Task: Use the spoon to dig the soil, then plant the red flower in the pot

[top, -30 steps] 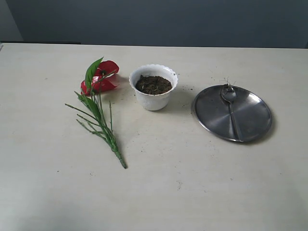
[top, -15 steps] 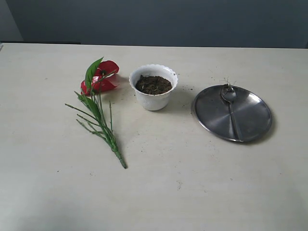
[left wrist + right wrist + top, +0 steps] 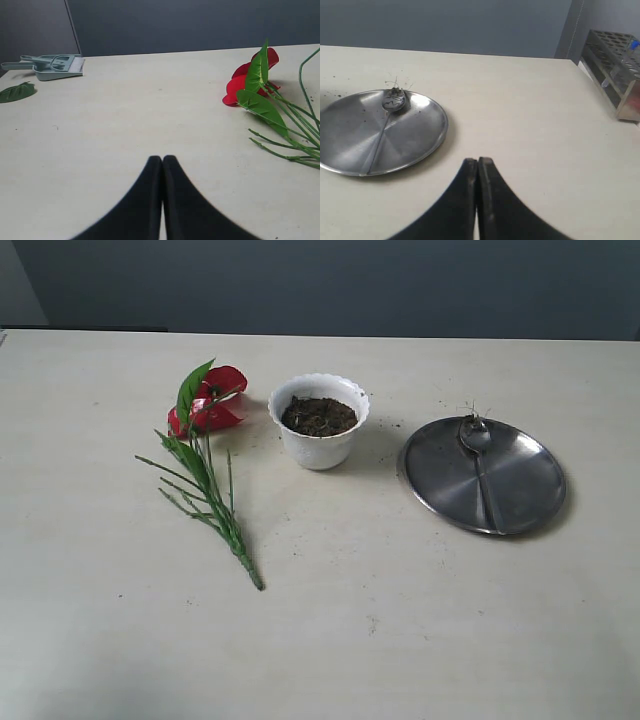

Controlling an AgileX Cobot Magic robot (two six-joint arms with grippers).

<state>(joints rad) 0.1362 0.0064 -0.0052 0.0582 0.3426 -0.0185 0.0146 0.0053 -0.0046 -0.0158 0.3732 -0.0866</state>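
A small white pot (image 3: 319, 445) with a scalloped rim stands mid-table, filled with dark brown soil (image 3: 318, 416). To its left the red flower (image 3: 208, 405) lies flat, its green stems (image 3: 222, 522) running toward the near edge; it also shows as the red flower (image 3: 247, 80) in the left wrist view. On the round steel plate (image 3: 520, 485) at the right rests the silver spoon (image 3: 476, 446), its head (image 3: 394, 101) carrying a few soil crumbs and fibres. My left gripper (image 3: 162, 160) is shut and empty, well short of the flower. Beside the plate, my right gripper (image 3: 478, 162) is shut and empty.
A green dustpan with brush (image 3: 52, 66) and a loose green leaf (image 3: 16, 92) lie far off at the table's left. A metal test-tube rack (image 3: 617, 72) stands at the far right. Soil specks dot the table around the pot and plate.
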